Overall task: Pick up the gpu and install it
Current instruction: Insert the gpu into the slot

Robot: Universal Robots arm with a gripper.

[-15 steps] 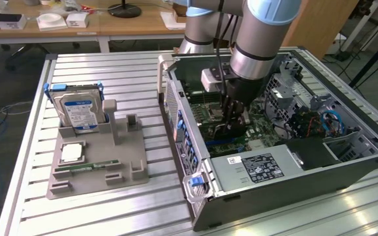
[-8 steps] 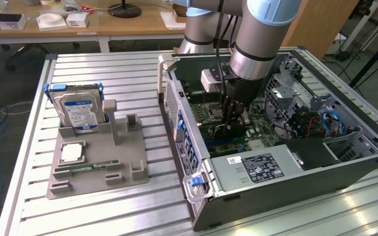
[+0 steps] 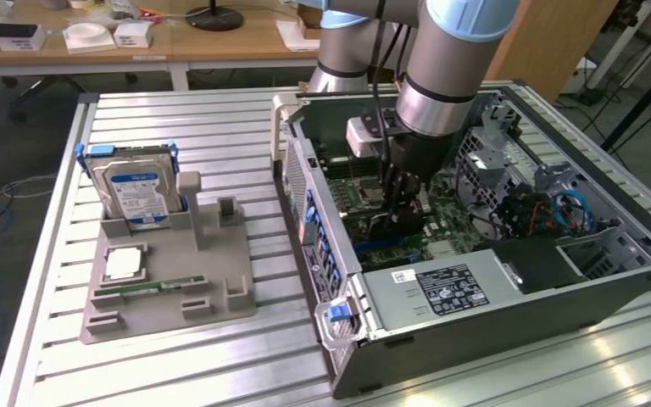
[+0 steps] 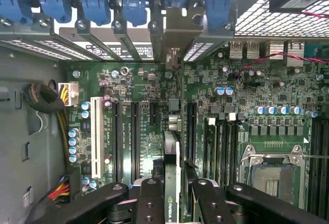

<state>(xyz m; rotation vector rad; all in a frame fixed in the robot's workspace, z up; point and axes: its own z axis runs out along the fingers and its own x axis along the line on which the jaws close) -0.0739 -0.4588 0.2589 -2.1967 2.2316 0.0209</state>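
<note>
1. End effector [image 4: 172, 203] was down inside the open computer case [image 3: 597, 288], fingers [image 4: 149, 203] closed on the gpu [image 4: 171, 157], which it held edge-on between the pads.
2. In the wrist view the gpu stood upright and thin, its bracket [image 4: 172, 34] end up against the case's rear slot wall, beside the blue slot latches [image 4: 97, 5].
3. Card edge ran in line with the long expansion slots [image 4: 135, 136] on the motherboard [image 4: 267, 90]. Judgement: held this way so that the connector edge meets a slot squarely and the bracket meets its opening.
4. Could not tell whether the card was fully seated; its lower edge was hidden by the card itself and the fingers.
5. In the exterior view the arm [image 3: 444, 68] reached straight down into the middle of the case, end effector [image 3: 399, 208] just above the board.
6. Case lay on its side along the table's [image 3: 190, 356] edge at the exterior view's right, open side up, presumably to give vertical access.
7. Grey parts holder [image 3: 167, 288] sat on the table toward the exterior view's left, with the hard drive [image 3: 133, 191] upright in its rack and a memory stick [image 3: 150, 288] lying flat.
</note>
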